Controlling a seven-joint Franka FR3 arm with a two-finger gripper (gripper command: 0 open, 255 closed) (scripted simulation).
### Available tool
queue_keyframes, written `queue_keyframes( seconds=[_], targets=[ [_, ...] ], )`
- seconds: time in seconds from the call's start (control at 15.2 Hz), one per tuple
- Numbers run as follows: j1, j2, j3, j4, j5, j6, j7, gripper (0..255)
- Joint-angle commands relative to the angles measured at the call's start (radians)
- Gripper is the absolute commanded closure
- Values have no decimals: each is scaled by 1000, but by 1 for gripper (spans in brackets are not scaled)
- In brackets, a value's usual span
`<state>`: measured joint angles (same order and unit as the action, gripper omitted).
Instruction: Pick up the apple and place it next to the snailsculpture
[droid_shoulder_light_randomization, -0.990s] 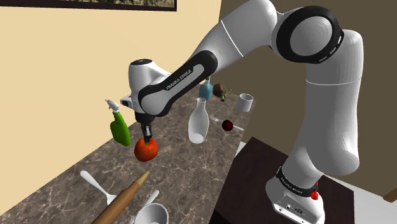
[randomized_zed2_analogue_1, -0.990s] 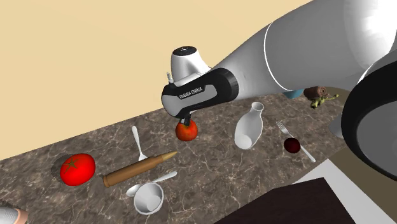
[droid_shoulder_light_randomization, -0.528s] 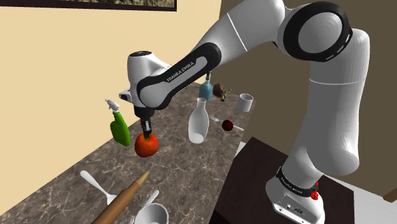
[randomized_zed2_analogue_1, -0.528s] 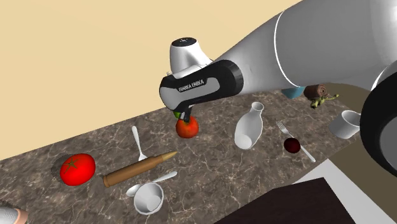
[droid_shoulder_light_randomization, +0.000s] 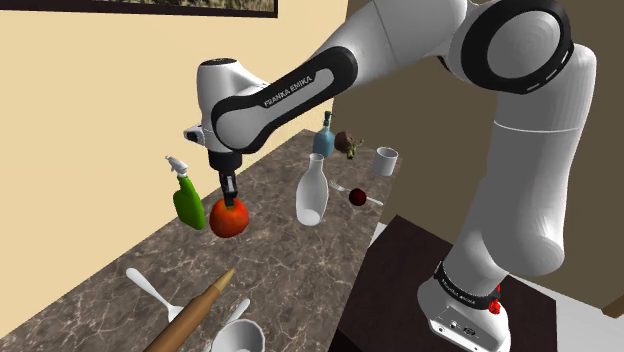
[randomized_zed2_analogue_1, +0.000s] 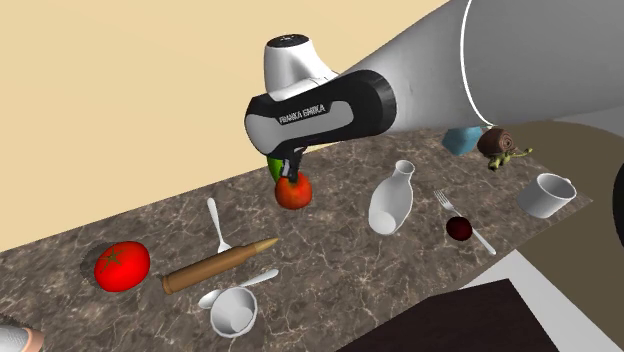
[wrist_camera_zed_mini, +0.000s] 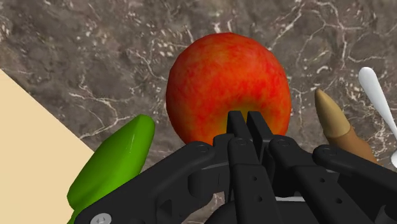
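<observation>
Your gripper (wrist_camera_zed_mini: 248, 118) has its two fingers (wrist_camera_zed_mini: 236, 124) drawn almost together, with only a sliver between them, pinched on the top of the apple (wrist_camera_zed_mini: 228, 86). The red apple hangs directly under the fingertips, over the dark marbled counter (wrist_camera_zed_mini: 95, 51).

Just beside the gripper, on the wall side, you have the green spray bottle (droid_shoulder_light_randomization: 187, 200), very near the apple, though you cannot tell whether they touch. On the gripper's other side, a little apart, stands the white vase (droid_shoulder_light_randomization: 313, 190).

The snail (droid_shoulder_light_randomization: 348, 143) is well apart from the gripper, at the far end of the counter beyond the vase. It sits next to a blue bottle (droid_shoulder_light_randomization: 323, 140), with a white cup (droid_shoulder_light_randomization: 386, 160) close by. Between the vase and that cup lie a fork (randomized_zed2_analogue_1: 470, 225) and a small dark red fruit (randomized_zed2_analogue_1: 459, 229).

Away from the gripper in the opposite direction lie a rolling pin (randomized_zed2_analogue_1: 220, 265), a white spoon (randomized_zed2_analogue_1: 216, 225), another white cup (randomized_zed2_analogue_1: 234, 310) and, farthest off, a tomato (randomized_zed2_analogue_1: 122, 265).
</observation>
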<state>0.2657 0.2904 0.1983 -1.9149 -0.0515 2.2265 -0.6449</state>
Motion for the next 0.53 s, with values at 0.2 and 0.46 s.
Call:
queue_keyframes(
  seconds=[0.2, 0.46],
  targets=[
    [-2, -31, 3, 32, 8, -62, -5, 255],
    [-4, -53, 5, 58, 14, -110, -8, 255]
  ],
)
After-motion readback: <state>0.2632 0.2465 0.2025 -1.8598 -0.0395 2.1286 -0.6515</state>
